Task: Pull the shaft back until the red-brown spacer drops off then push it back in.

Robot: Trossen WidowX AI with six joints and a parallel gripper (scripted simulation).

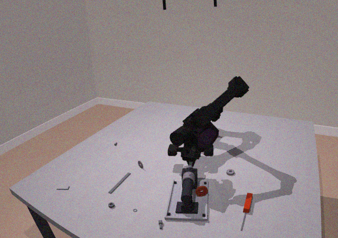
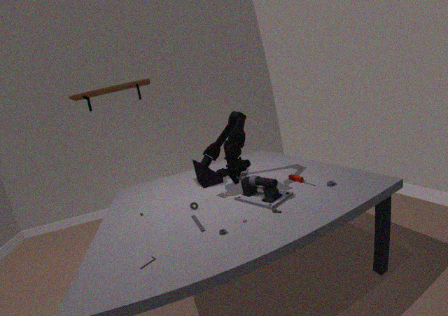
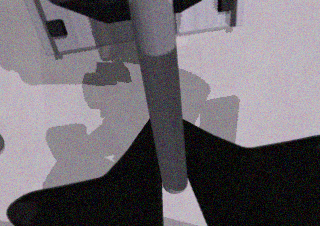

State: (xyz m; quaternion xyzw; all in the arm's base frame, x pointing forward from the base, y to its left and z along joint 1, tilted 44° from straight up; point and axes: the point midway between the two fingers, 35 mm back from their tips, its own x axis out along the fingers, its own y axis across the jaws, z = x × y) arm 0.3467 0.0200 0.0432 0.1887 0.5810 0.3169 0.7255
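Note:
The gripper [image 1: 190, 163] [image 2: 236, 181] [image 3: 167, 131] is shut on the shaft [image 3: 162, 86], with one dark finger on each side near its free end. The shaft shows a light grey length and then a darker grey length up to its rounded end. It runs into a dark assembly on the baseplate [image 1: 176, 196] [image 2: 252, 200] [image 3: 200, 20]. A light grey band [image 1: 188, 175] shows around the axis at the rear support, and a dark cylinder [image 1: 187, 188] runs from there to the front block [image 1: 186, 207]. The red-brown spacer [image 1: 198, 192] is off the axis, beside the cylinder, over the baseplate's right side.
A screwdriver [image 1: 247, 202] [image 2: 295, 178] lies right of the baseplate, and a grey ring [image 1: 230, 171] behind it. Left are a flat bar [image 1: 119, 183] [image 2: 198, 223], a dark ring [image 1: 140, 164] [image 2: 194, 205], a nut [image 1: 111, 203] [image 2: 222, 231] and a hex key [image 1: 63, 188] [image 2: 148, 263].

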